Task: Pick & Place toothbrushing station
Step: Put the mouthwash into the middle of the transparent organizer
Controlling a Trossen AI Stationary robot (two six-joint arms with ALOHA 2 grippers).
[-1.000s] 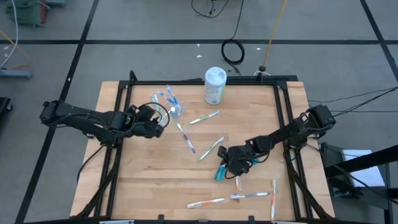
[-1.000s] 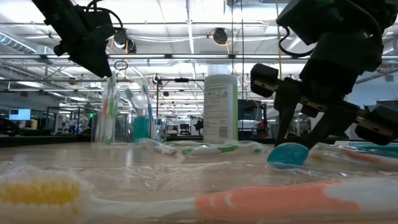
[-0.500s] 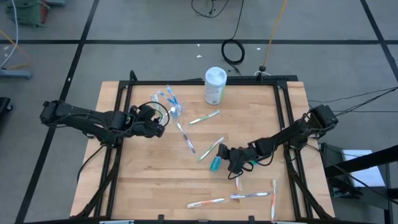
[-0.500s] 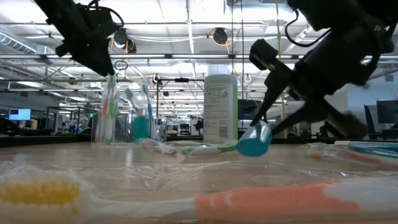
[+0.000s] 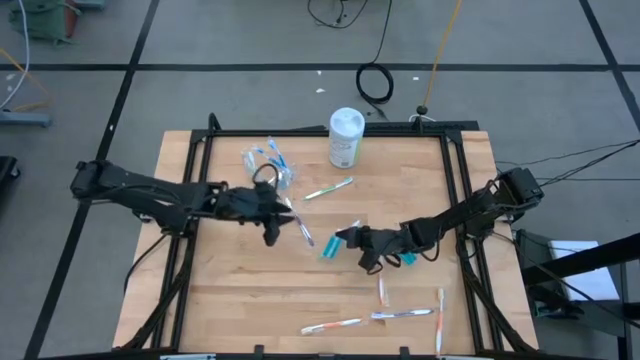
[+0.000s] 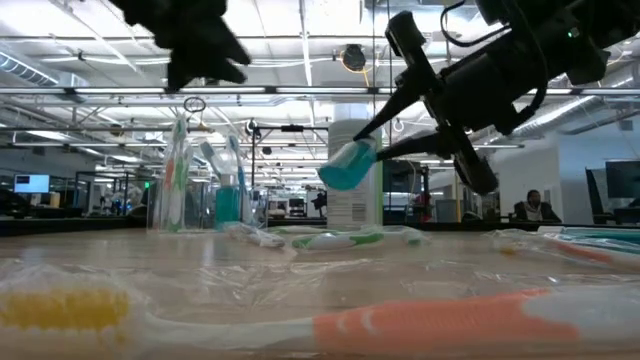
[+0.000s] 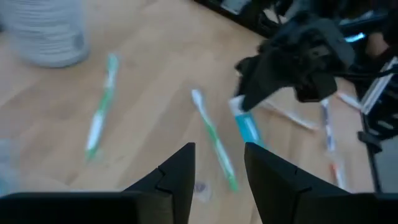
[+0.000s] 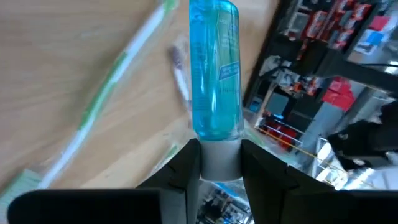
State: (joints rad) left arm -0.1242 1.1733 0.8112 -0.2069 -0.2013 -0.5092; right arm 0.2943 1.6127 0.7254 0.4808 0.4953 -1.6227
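Right gripper (image 5: 352, 240) is clamped on the grey cap end of a teal tube (image 8: 214, 74), mid-table, lifted off the wood. In the low view the tube (image 6: 348, 165) hangs in the air in front of the white canister (image 6: 355, 172). Tube long axis runs straight out of the fingers, in line with the gripper; body points away from the right arm toward table centre and the left arm, tilted slightly down.

Left gripper (image 5: 272, 222) sits left of centre, fingers (image 7: 177, 171) apart with a narrow gap, nothing between them. It faces the right gripper across a green toothbrush (image 7: 214, 140) lying flat on the table (image 5: 230, 290).

Clear cup (image 5: 262, 165) with brushes stands back left, near the canister.

Versus a second ago: tube was down at the table surface nearer the front edge, now raised and carried toward centre. Left gripper was beside the cup, has moved out toward the middle.
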